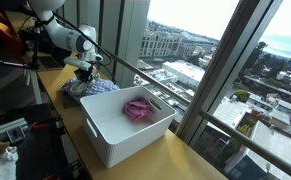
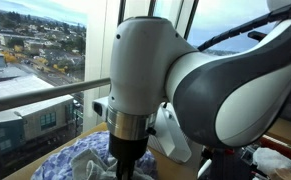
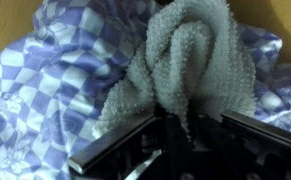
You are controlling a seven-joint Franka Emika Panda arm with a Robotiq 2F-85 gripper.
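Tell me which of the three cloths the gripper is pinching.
The grey terry towel, bunched in the shut gripper. The blue checked cloth lies spread beneath it; the pink cloth sits apart in the white bin.

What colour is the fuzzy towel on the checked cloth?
The towel is grey; the wrist view shows it best.

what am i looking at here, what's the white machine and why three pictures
It is a white robot arm working over a wooden counter beside tall windows. Two cameras stand outside it: in an exterior view you see the whole counter, in an exterior view only a big joint up close. The third camera rides on the wrist. There the gripper is shut on a grey towel, on a blue checked cloth. A white bin nearby holds a pink cloth.
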